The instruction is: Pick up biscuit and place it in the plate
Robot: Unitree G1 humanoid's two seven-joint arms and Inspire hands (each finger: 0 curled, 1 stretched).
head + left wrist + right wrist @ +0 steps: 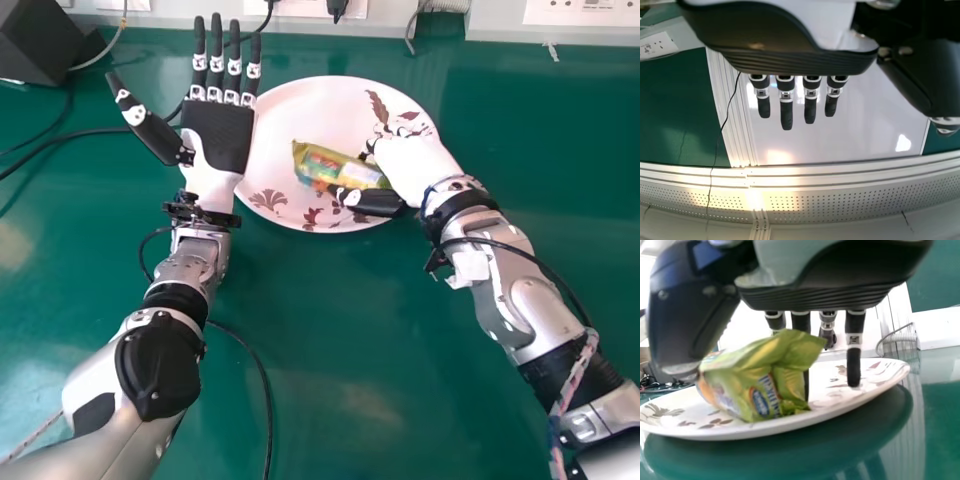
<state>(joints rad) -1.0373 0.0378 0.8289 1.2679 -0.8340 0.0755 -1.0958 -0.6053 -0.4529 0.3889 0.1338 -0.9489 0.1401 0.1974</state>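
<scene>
The biscuit packet (338, 168) is at the plate (300, 110), released by the right hand (412, 165), still open around it; reaching the plate seems done, withdrawing the hand remains, while the left hand (216, 136) idles, fingers straight

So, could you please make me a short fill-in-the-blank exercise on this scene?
The robot's ____ hand is the one at the biscuit packet.
The plate has a ____ outline.
The table beneath it is ____.
The fingers of the left hand are ____, not curled.

Missing words, in order: right; round; green; straight.
</scene>
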